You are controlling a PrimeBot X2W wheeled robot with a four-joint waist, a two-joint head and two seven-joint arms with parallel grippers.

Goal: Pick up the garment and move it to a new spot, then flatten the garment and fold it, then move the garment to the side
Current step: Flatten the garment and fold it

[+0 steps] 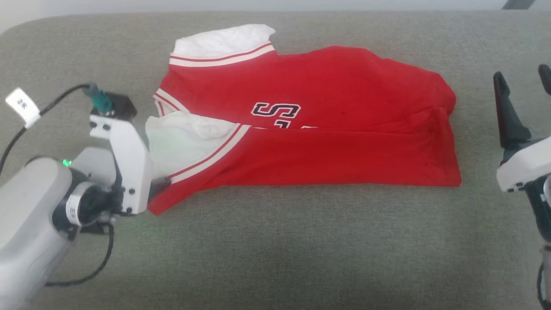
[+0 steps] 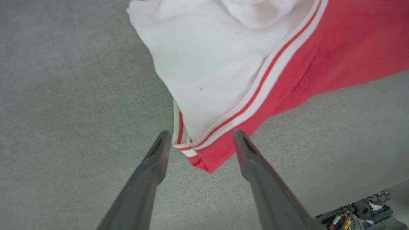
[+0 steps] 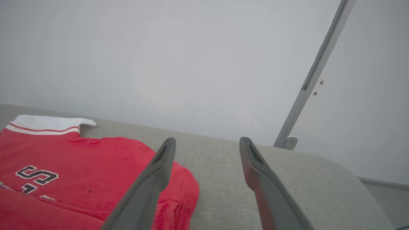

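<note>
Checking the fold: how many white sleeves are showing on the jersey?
2. One sleeve at the garment's far left corner; the other at its near left, by the left gripper.

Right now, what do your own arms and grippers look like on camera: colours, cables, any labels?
Left arm: pale grey forearm, white wrist bracket, a small green light, a black cable with a white tag, and a teal plug on a black camera block. Left gripper and right gripper: two long, dark, tapered fingers each. The right one sits on a white housing.
</note>
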